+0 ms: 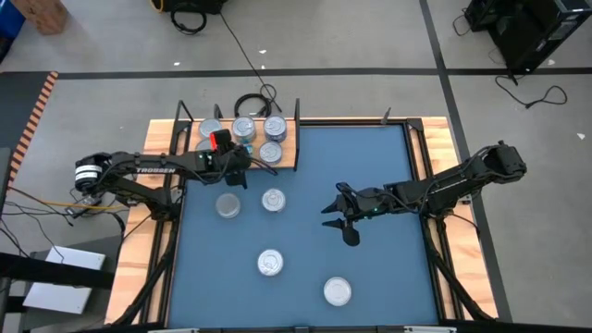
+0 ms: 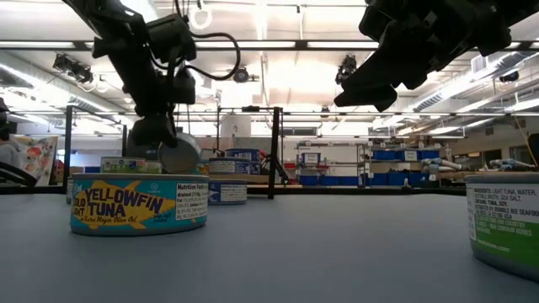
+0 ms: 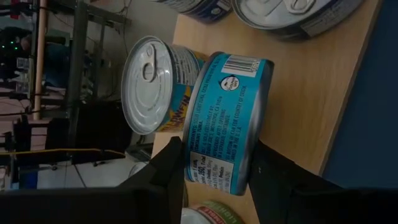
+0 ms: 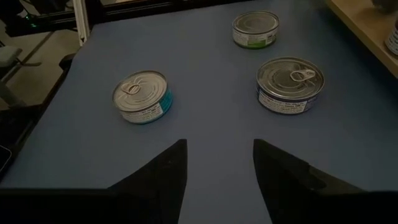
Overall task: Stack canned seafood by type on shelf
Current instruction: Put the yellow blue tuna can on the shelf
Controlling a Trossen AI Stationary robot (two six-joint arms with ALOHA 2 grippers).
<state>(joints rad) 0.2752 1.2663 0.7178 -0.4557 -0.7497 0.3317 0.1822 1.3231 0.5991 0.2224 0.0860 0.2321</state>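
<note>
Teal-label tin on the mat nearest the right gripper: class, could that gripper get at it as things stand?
Probably yes. The right gripper hangs open above the mat, facing the teal-label tin, and nothing lies between them. The left gripper is busy at the shelf.

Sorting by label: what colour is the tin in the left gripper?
Teal-blue, seen best in the left wrist view: the tin sits between the left gripper fingers.

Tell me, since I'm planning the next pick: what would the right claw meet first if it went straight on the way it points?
Probably only the blue mat. In its wrist view the open right claw aims between the teal-label can and the blue-label can, touching neither; depth is uncertain.
</note>
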